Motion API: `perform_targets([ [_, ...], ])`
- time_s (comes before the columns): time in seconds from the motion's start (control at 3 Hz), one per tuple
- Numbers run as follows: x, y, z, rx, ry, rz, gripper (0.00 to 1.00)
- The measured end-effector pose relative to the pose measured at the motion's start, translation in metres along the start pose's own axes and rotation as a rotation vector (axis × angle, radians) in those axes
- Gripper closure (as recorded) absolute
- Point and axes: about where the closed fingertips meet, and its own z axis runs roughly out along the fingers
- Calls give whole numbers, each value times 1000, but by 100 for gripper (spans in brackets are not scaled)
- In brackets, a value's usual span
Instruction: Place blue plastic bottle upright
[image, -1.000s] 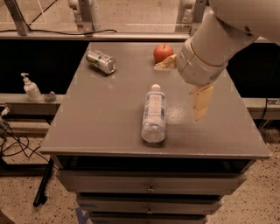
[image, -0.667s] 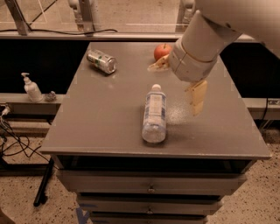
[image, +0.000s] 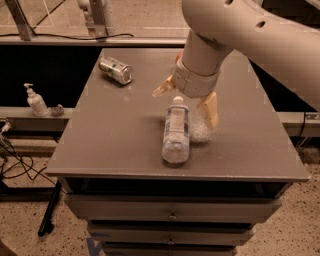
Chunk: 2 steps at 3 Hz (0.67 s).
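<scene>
In the camera view, the clear ribbed blue plastic bottle (image: 176, 131) lies on its side near the middle of the grey desk (image: 110, 130), its white cap pointing toward the back. The hand (image: 184, 107) is at the cap end, its tan fingers (image: 210, 110) spread wide apart, one on each side of the bottle. A silver-green drink can (image: 115, 70) lies on its side at the back left of the desk.

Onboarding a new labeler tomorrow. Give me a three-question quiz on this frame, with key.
1. True or false: the blue plastic bottle stands upright on the table.
2. The gripper is: A) shut on the bottle, B) open, straddling the bottle's cap end, C) off to the side of the table.
3. Fill in: the silver-green can lies on its ____ near the table's back edge.

Key: 1 false (it lies on its side); 2 B; 3 side.
</scene>
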Motion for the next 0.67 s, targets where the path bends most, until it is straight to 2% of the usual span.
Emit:
perform_targets([
  [0.33,-5,-1,17,-10,-11,-110,0],
  [0.67,-8,-6,31,-41,-22,-189,0],
])
